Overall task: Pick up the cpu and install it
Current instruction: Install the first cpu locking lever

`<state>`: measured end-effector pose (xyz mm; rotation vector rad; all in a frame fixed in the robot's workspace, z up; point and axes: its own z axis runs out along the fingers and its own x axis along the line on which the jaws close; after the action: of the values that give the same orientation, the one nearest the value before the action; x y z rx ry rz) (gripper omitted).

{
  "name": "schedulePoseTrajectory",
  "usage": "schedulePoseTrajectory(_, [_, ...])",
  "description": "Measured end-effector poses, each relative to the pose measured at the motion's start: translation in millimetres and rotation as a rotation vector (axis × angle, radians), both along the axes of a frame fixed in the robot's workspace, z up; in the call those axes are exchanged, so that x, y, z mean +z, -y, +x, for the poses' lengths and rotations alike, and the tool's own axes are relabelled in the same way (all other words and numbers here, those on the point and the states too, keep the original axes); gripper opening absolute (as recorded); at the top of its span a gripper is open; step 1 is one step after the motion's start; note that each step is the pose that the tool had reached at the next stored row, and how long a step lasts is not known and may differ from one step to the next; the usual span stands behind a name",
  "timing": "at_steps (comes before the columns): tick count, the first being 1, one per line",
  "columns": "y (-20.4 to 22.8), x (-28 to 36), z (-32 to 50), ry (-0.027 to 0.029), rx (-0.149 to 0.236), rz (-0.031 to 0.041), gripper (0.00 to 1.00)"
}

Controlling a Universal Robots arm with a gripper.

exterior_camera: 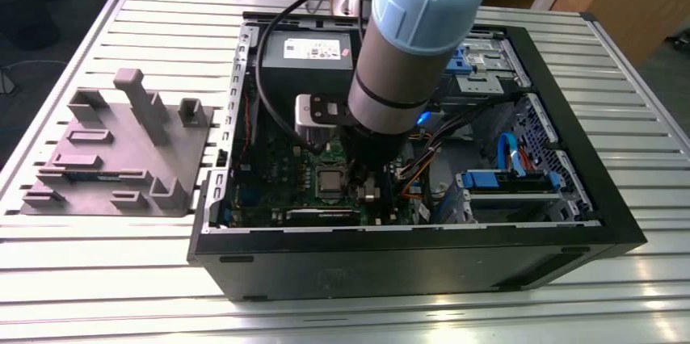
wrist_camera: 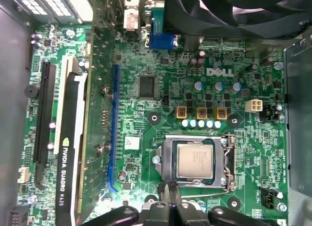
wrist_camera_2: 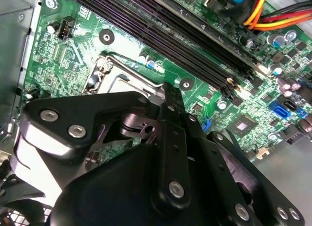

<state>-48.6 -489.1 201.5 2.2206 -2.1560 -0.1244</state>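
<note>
The cpu (wrist_camera: pixel 195 161) is a small silvery square lying flat inside the metal socket frame (wrist_camera: pixel 226 158) on the green motherboard (wrist_camera: pixel 161 55). In the exterior view the cpu (exterior_camera: pixel 326 176) shows in the left front part of the open computer case. My gripper (wrist_camera: pixel 170 188) hangs low over the board just beside one edge of the socket, its black fingers together with nothing between them. In the second wrist view my gripper (wrist_camera_2: pixel 168 89) points at the edge of the socket frame (wrist_camera_2: pixel 109 72), and its body hides the cpu.
The case walls (exterior_camera: pixel 603 223) ring the board. A grey box with a white label (exterior_camera: pixel 307 53) and a black fan (wrist_camera: pixel 234 11) stand near the socket. A graphics card (wrist_camera: pixel 68 138), memory slots (wrist_camera_2: pixel 185 36) and cables (wrist_camera_2: pixel 273 16) lie nearby. A grey fixture (exterior_camera: pixel 113 150) sits outside the case.
</note>
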Motion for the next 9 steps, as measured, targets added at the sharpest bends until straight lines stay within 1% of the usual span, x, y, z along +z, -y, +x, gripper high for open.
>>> schedulePoseTrajectory(2, [0.0, -0.9, 0.0, 0.0, 0.001, 0.0068, 0.1])
schedulePoseTrajectory(5, [-0.2, -2.5, 0.0, 0.0001, 0.003, 0.019, 0.1])
schedulePoseTrajectory(7, [-0.2, -3.8, 0.0, 0.0002, 0.004, 0.0206, 0.1])
schedulePoseTrajectory(9, [-0.1, -4.8, -0.1, 0.0, 0.008, 0.0207, 0.1])
